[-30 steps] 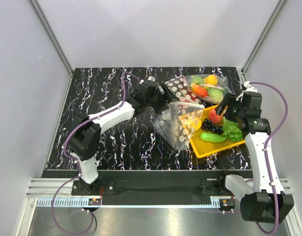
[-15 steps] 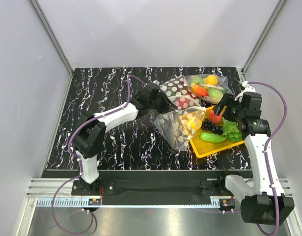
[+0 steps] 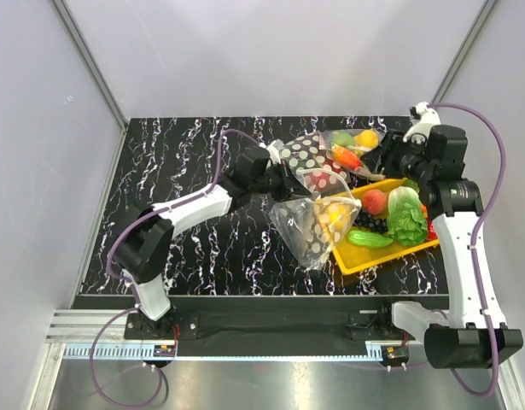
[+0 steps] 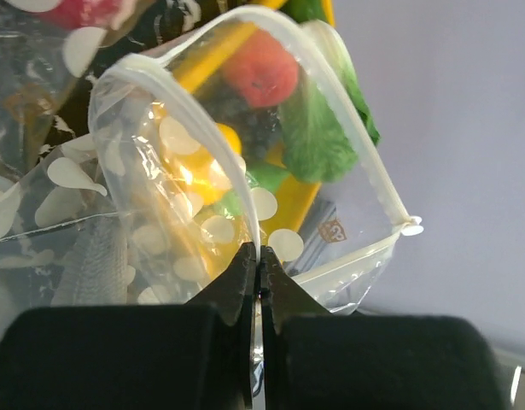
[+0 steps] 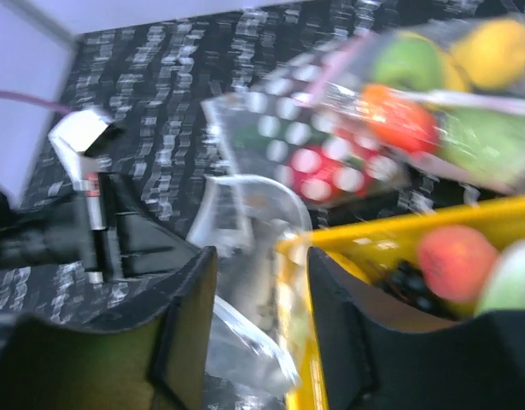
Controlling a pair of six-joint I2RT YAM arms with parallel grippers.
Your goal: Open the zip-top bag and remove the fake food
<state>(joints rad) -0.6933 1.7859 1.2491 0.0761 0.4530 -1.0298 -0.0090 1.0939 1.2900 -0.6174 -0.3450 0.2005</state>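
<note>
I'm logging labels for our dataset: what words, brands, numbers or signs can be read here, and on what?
None can be read.
Small brown mark seen through the zip-top bag: blurred, unreadable.
Tiny stickers on the front rail: too small to read.

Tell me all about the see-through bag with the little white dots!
The bag is crinkly clear plastic with white dots and a white zip strip. Its mouth gapes open in a loop. A yellow toy shows inside. It rests on the table against the yellow tray. The left gripper pinches one lip, jaws shut.
</note>
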